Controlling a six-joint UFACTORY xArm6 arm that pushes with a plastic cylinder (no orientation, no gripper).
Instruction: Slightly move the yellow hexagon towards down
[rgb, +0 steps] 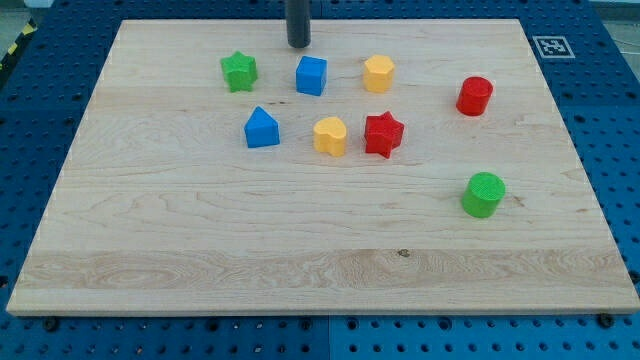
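The yellow hexagon (379, 73) sits on the wooden board near the view's top, right of centre. My tip (298, 45) stands at the view's top, up and to the left of the hexagon, apart from it. The blue cube (311, 75) lies just below my tip, between the tip and the hexagon's left side. My tip touches no block.
A green star (239, 71) is left of the blue cube. A blue house-shaped block (262, 128), a yellow heart (330, 135) and a red star (383, 134) form a row below. A red cylinder (475, 96) and a green cylinder (484, 194) stand at the right.
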